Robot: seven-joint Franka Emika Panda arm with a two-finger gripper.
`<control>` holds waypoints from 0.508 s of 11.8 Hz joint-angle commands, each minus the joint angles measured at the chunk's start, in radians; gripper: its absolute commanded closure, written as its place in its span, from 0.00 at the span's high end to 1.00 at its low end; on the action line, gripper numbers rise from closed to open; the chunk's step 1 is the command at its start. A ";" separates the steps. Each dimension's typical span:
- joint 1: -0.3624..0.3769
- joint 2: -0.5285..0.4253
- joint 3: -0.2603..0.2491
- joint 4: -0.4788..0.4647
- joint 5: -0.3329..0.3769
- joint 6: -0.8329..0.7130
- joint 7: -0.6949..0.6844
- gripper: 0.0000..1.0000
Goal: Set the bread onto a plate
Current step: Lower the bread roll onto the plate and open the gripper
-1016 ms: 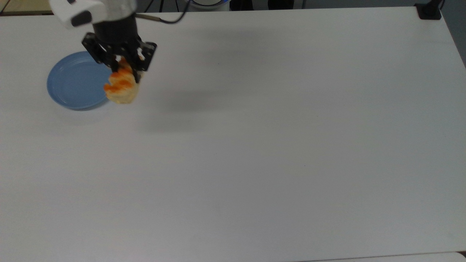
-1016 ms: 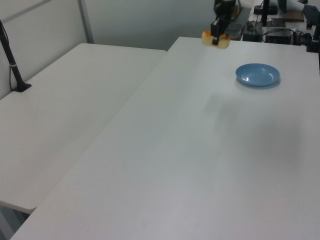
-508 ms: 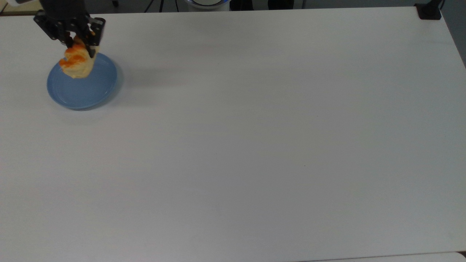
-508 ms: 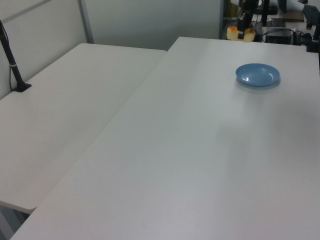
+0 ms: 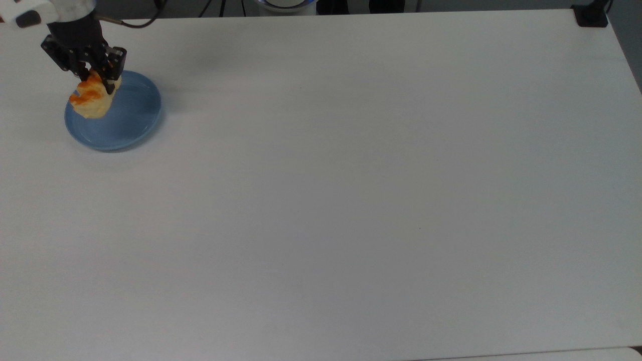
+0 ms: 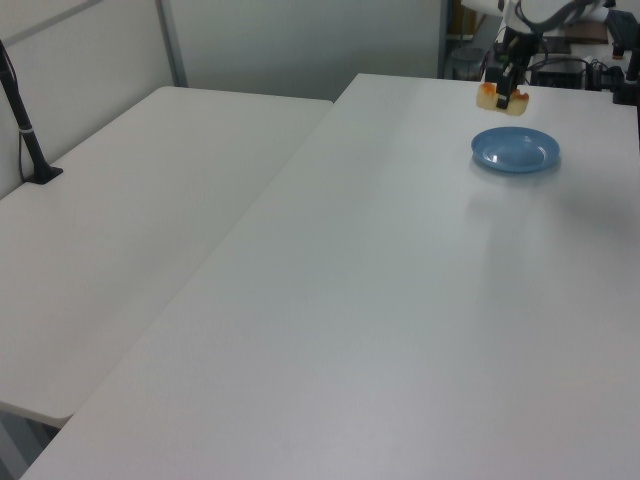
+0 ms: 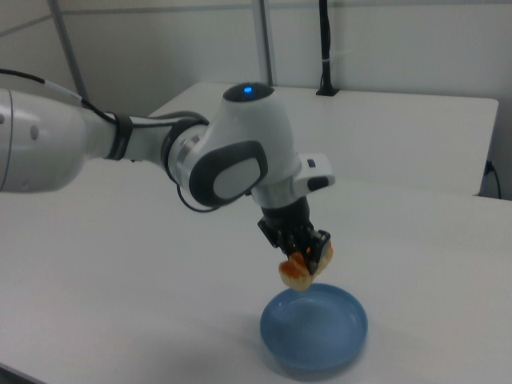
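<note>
The bread [image 5: 91,99] is a small pale loaf with orange-brown glazed bumps, and my gripper [image 5: 95,82] is shut on it. It hangs tilted in the air over the far left part of the round light-blue plate [image 5: 130,118] in the top view. In the right view the bread [image 7: 302,267] hovers a little above the plate [image 7: 320,332], near its back rim, under the gripper [image 7: 306,250]. The left view shows the bread [image 6: 503,98] held by the gripper [image 6: 505,88] just above and behind the plate [image 6: 516,150].
The plate sits near the far left corner of a large white table [image 5: 351,200]. A black clamp base [image 5: 592,15] stands at the top view's far right corner. A second white table [image 6: 130,220] adjoins in the left view, with a black post [image 6: 25,130].
The gripper carried the bread leftward in the top view, from beside the plate's right rim to over the plate, then lowered slightly toward it. The grip stayed shut on the bread.
</note>
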 commanded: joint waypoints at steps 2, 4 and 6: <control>-0.025 -0.004 -0.006 -0.131 0.011 0.109 -0.037 0.39; -0.031 0.022 -0.006 -0.134 0.011 0.118 -0.038 0.39; -0.042 0.042 -0.006 -0.135 0.011 0.144 -0.038 0.38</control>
